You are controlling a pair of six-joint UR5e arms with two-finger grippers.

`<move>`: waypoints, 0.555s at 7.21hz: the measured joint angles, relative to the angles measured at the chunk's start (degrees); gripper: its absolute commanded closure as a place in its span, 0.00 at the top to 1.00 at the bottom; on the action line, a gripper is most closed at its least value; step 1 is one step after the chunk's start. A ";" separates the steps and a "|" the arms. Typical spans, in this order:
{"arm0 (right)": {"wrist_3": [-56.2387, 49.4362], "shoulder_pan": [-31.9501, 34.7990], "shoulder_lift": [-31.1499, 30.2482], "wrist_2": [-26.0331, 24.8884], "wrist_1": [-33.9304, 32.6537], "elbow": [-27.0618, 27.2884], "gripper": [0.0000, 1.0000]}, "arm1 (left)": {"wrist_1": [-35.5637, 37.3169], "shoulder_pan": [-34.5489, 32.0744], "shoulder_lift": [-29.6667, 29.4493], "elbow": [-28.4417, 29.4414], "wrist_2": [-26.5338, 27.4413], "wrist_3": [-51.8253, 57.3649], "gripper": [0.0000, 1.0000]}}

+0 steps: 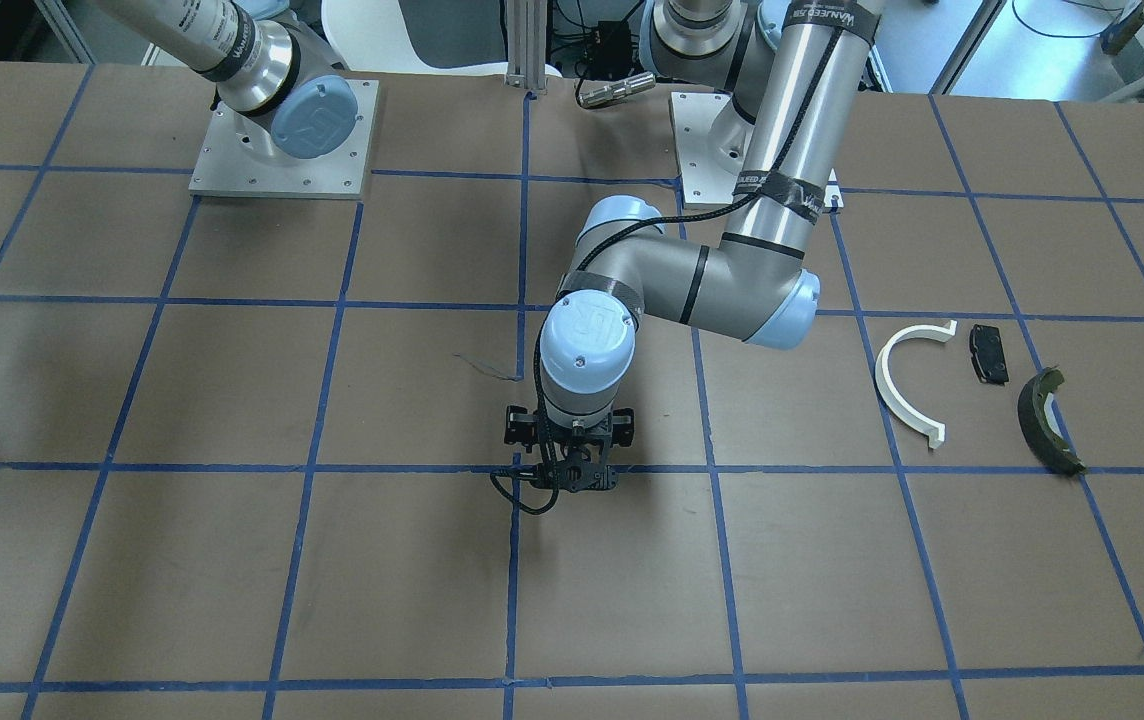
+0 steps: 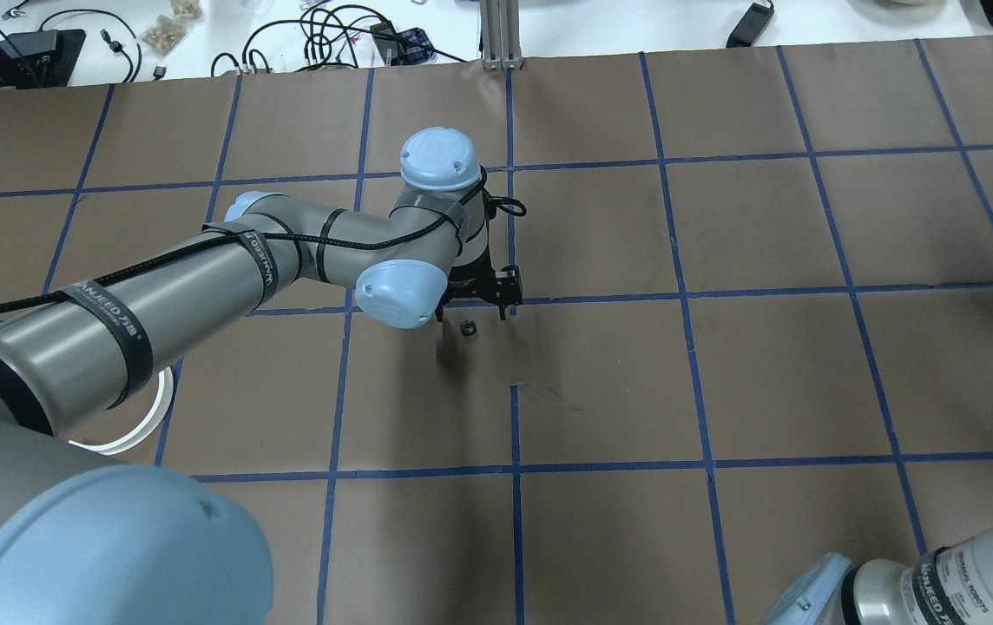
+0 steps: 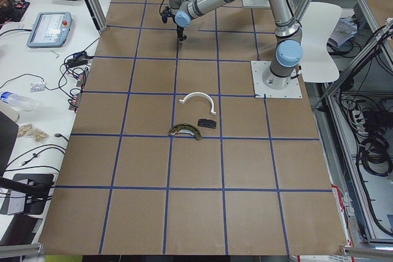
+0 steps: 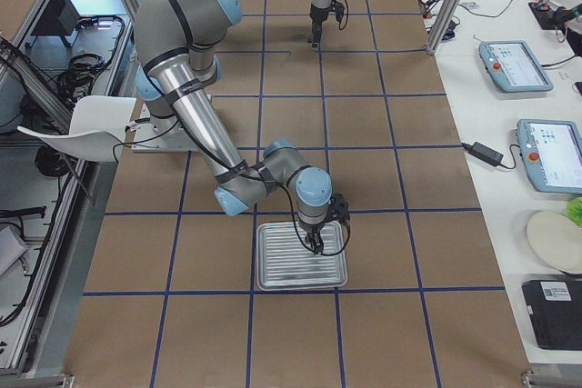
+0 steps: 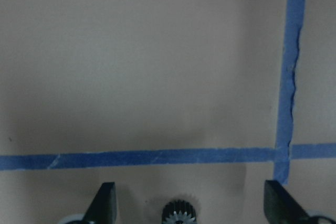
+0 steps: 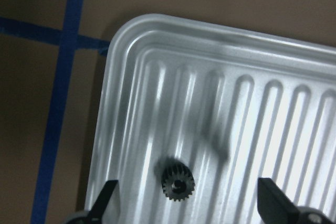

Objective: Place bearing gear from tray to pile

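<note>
A small black bearing gear lies on the ribbed metal tray. My right gripper hangs open just above it, with a finger on each side. A second small black gear lies on the brown table under my open left gripper; it also shows in the left wrist view, between the fingers. The pile lies apart from both grippers: a white half-ring arc, a small flat black pad and a dark olive curved shoe.
The table is brown paper with a blue tape grid. The arm base plates stand at the robot's side. The tray sits near the table's right end. Cables, tablets and a plate lie on the side bench.
</note>
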 measured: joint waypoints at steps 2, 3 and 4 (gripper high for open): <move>-0.76 -0.32 1.17 -0.23 -1.34 0.06 0.78 | -0.81 0.03 0.12 -0.30 -0.04 0.01 0.62; -0.68 -0.34 1.22 -0.26 -1.49 0.07 0.73 | -1.40 0.03 0.22 -0.36 -0.04 0.00 0.49; -0.49 -0.36 1.18 -0.33 -1.52 0.06 0.66 | -2.16 0.00 0.40 -0.38 -0.05 -0.06 0.23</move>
